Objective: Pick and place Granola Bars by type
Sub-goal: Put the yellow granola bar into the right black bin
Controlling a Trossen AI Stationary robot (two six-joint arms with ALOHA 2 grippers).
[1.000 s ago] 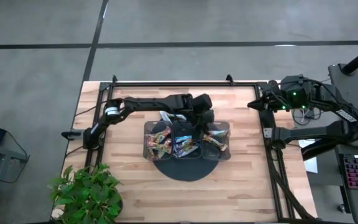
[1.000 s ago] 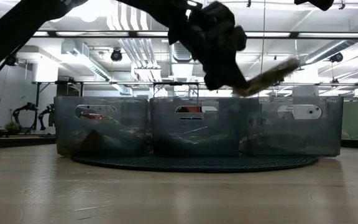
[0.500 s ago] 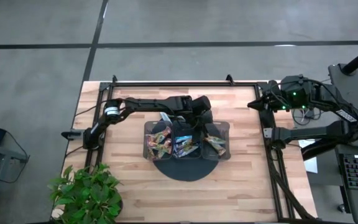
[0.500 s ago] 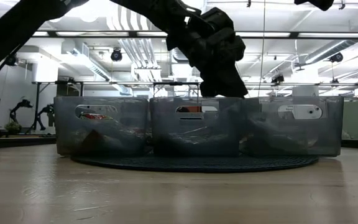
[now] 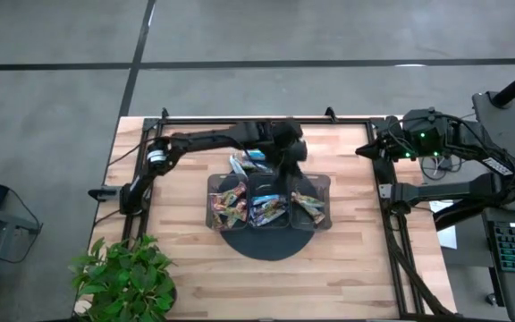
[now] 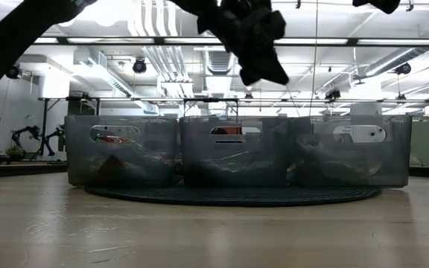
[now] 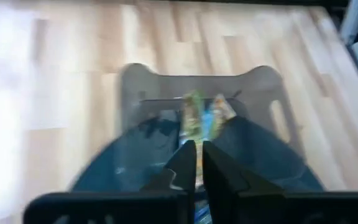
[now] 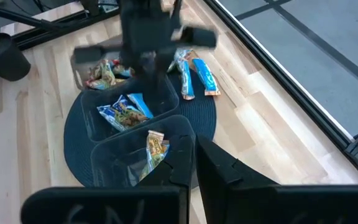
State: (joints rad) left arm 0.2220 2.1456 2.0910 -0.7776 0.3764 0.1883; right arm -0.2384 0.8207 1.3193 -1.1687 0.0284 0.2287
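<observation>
granola bars (image 5: 250, 208) lie sorted in the three clear bins (image 5: 269, 202) on the round dark mat (image 5: 266, 241) at the middle of the worktop (image 5: 195, 268). left pincer (image 5: 286, 165) hangs above the bins' far edge, its fingers narrow with only a thin gap, holding nothing. a few light blue bars (image 5: 244, 163) lie loose on the wood just behind the bins. right pincer (image 5: 365, 149) waits at the far right edge, fingers drawn close together.
</observation>
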